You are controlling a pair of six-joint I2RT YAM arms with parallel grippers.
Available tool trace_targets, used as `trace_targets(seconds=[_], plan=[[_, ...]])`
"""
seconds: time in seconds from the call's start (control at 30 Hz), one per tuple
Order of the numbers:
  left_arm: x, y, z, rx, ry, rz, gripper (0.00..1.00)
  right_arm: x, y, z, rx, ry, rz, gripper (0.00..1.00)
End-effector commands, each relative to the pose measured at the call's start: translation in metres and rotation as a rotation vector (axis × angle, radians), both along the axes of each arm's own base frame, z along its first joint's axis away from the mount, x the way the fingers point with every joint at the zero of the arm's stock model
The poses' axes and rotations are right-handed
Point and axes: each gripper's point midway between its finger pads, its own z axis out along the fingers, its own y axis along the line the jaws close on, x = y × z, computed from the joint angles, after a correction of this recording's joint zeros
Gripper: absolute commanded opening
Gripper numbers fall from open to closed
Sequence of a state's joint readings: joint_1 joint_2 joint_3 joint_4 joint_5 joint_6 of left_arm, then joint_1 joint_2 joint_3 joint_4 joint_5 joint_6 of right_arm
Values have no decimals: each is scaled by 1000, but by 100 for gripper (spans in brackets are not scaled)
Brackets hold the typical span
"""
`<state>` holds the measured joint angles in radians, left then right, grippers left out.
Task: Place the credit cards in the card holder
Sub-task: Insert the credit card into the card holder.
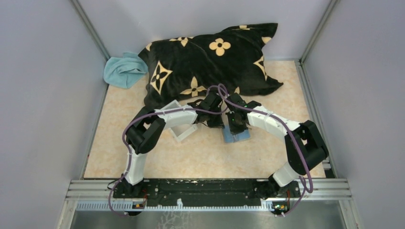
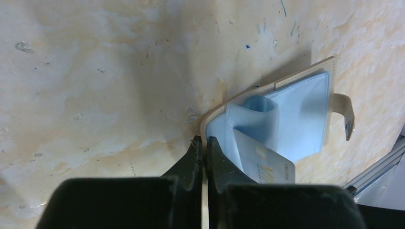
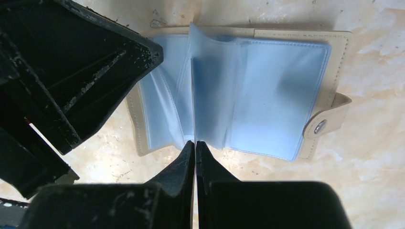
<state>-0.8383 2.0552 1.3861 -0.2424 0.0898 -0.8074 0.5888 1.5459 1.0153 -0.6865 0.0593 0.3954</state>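
Top external view: the card holder (image 1: 239,137) is seen lying open near the middle of the tabletop (image 1: 200,157), a little toward the right edge, with its pale blue sleeves turned upward. Both arms are bent inward over it. A black pillow (image 1: 205,62) with tan flower shapes is laid along the far edge, a teal cloth (image 1: 123,70) is bunched in the far left corner, and a clear tray (image 1: 184,131) is set left of centre, partly covered by the left arm.

In the left wrist view, the left fingers (image 2: 196,153) are pressed together on the tan rim of the card holder at one corner. Just beside them a credit card (image 2: 267,164) with gold lettering is shown at a slant; its upper part appears covered by a translucent sleeve, while its printed end is exposed.

In the right wrist view, the right fingers (image 3: 188,155) are drawn together on the lower edge of the credit card, which appears to be pinched between them. The tab (image 3: 334,112) with its metal snap stud (image 3: 320,126) is seen projecting from the cover's outer edge.
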Motion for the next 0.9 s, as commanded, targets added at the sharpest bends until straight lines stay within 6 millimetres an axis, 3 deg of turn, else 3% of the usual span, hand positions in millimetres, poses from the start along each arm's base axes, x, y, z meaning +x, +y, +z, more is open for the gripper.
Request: trace_targets(seconds=[0.0, 0.5, 0.87], plan=[[-9, 10, -18, 59, 1, -26, 0, 12, 4, 29, 10, -90, 12, 0], [-17, 24, -25, 71, -23, -34, 4, 25, -12, 61, 14, -162, -26, 0], [-22, 29, -28, 57, -50, -65, 7, 27, -27, 46, 67, -146, -75, 0]])
